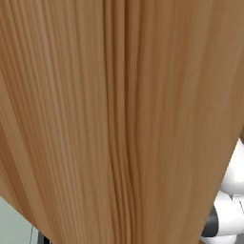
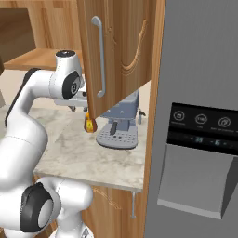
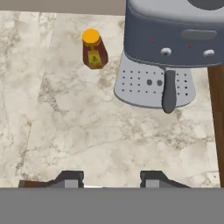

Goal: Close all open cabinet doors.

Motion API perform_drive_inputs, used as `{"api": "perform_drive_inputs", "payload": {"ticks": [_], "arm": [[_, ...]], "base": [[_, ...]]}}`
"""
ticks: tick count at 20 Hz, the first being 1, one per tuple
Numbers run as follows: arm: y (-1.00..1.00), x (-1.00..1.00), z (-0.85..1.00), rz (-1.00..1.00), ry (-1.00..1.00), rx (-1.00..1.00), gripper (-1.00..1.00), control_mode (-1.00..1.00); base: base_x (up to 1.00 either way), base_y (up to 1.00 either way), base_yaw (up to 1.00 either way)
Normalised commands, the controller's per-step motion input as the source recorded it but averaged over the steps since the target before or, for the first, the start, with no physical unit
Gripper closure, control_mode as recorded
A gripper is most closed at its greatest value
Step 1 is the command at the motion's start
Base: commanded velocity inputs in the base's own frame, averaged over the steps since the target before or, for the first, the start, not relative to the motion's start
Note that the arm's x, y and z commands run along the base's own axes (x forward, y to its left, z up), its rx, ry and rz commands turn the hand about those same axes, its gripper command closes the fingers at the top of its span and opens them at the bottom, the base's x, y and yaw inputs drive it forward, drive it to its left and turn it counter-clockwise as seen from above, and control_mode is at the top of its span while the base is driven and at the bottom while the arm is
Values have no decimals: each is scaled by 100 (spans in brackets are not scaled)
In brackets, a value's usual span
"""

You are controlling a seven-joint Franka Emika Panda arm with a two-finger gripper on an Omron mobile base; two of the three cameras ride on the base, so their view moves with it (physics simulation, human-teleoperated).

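One tall brown wood-grain cabinet door (image 2: pixel 122 46) with a long silver bar handle (image 2: pixel 99 56) stands swung open over the counter. Seen very close, another open door (image 1: pixel 119 119) spans the left base view. My wrist (image 2: pixel 69 83) is level with the first door's lower left corner, and the hand beyond it is hidden by the door's edge. In the hand view my gripper (image 3: pixel 112 180) points down at the counter. Its two fingertips (image 3: pixel 70 178) stand apart with nothing between them.
A grey coffee machine (image 2: pixel 118 125) (image 3: pixel 170 52) stands on the marble counter (image 2: pixel 79 153) under the door. An orange-capped brown bottle (image 3: pixel 94 49) (image 2: pixel 88 124) sits left of it. A tall grey fridge (image 2: pixel 200 116) bounds the right side.
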Motion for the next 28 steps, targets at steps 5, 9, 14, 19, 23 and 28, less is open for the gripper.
{"api": "perform_drive_inputs", "payload": {"ticks": [5, 9, 14, 19, 23, 28], "arm": [[0, -21, -2, 0, -7, 0, -100, -100], [-1, -39, -1, -15, -31, 5, -100, -100], [-8, -31, 6, -29, -38, 16, -100, -100], [-16, -19, 14, -37, -18, 29, -100, -100], [-21, -14, 26, -39, -2, 31, -100, -100], [-14, -16, 33, -39, 0, 23, -100, -100]], "base": [[0, 0, 0], [0, 0, 0], [0, 0, 0], [0, 0, 0], [0, 0, 0], [0, 0, 0]]}}
